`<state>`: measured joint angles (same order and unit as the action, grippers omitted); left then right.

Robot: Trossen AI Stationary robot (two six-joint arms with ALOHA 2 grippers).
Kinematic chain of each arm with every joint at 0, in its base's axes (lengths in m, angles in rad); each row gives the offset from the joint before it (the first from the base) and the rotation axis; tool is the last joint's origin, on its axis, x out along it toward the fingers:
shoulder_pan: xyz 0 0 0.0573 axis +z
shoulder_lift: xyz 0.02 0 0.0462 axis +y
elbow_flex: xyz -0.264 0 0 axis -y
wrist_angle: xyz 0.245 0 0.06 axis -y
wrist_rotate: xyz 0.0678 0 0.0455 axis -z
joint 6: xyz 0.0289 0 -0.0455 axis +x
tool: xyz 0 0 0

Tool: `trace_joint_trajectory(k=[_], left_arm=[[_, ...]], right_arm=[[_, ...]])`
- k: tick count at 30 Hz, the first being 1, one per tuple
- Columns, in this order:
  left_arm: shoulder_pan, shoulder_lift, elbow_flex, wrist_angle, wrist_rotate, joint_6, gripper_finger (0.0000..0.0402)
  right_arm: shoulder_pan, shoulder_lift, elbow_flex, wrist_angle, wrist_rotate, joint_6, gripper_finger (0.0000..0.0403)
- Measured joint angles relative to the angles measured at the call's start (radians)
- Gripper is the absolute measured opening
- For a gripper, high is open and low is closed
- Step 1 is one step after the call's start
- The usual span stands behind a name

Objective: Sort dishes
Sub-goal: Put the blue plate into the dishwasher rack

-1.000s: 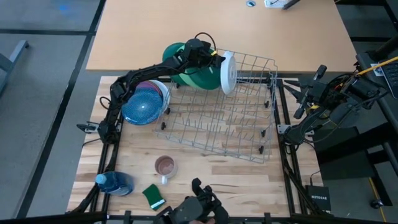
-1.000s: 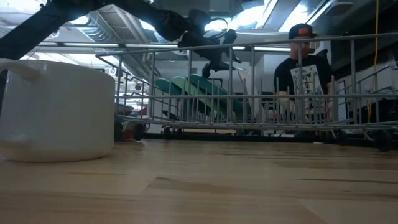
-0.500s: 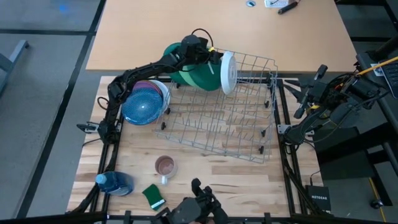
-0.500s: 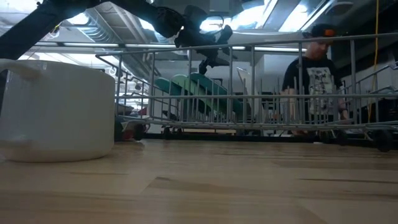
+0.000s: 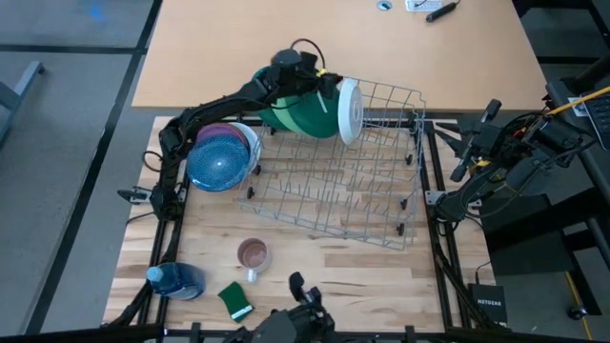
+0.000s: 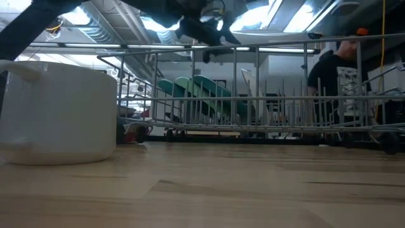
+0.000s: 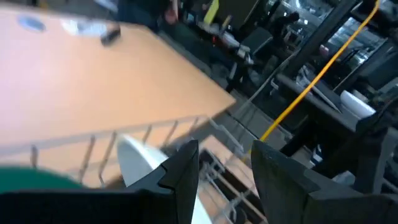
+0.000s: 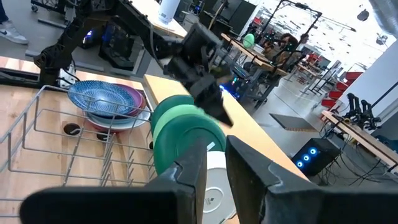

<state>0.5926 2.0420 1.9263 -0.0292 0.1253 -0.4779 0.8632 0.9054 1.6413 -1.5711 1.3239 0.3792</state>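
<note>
Three green plates (image 5: 297, 112) stand on edge in the far left corner of the wire dish rack (image 5: 324, 225), and a white plate (image 5: 349, 110) stands on edge beside them. A blue patterned plate (image 5: 219, 158) tops a stack of plates on the table left of the rack. My left gripper (image 5: 322, 82) hovers open above the green plates (image 6: 196, 95), touching nothing; its wrist view shows the white plate and rack wires beyond the fingers (image 7: 183, 171). My right gripper (image 8: 216, 168) waits off the table's right edge, its fingers slightly apart and empty.
A small white mug (image 5: 253, 254), a green sponge (image 5: 234, 300) and a blue bottle (image 5: 177, 280) sit near the table's front left. A large white container (image 6: 57, 111) fills the low view's left. A person (image 6: 338, 76) stands beyond the rack. Most rack slots toward the right hold nothing.
My left gripper has risen from just over the green plates and drawn a little toward the table's far left, rolling slightly. Its fingers stay apart. The plates in the rack have not moved. The person behind the table has walked to the right.
</note>
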Motion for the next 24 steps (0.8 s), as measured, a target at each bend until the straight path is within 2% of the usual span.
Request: trace_joint_trajectory(k=[4, 14, 19, 24], left_arm=[[0.021, -0.06, 0.0, -0.09, -0.001, 0.107, 0.0136], [0.093, -0.211, 0.002, -0.522, -0.059, 0.349, 0.0136], [0.133, -0.217, 0.002, -0.727, -0.072, 0.421, 0.0136], [0.152, -0.21, 0.002, -0.787, -0.172, 0.492, 0.0136]], right_arm=[[0.0, 0.0, 0.0, 0.0, -0.009, 0.05, 0.0065], [0.0, 0.029, 0.0, 0.0, -0.009, 0.173, 0.0065], [0.0, 0.036, 0.0, 0.0, 0.023, 0.193, 0.0065], [0.0, 0.042, 0.0, 0.0, 0.071, 0.219, 0.0065]])
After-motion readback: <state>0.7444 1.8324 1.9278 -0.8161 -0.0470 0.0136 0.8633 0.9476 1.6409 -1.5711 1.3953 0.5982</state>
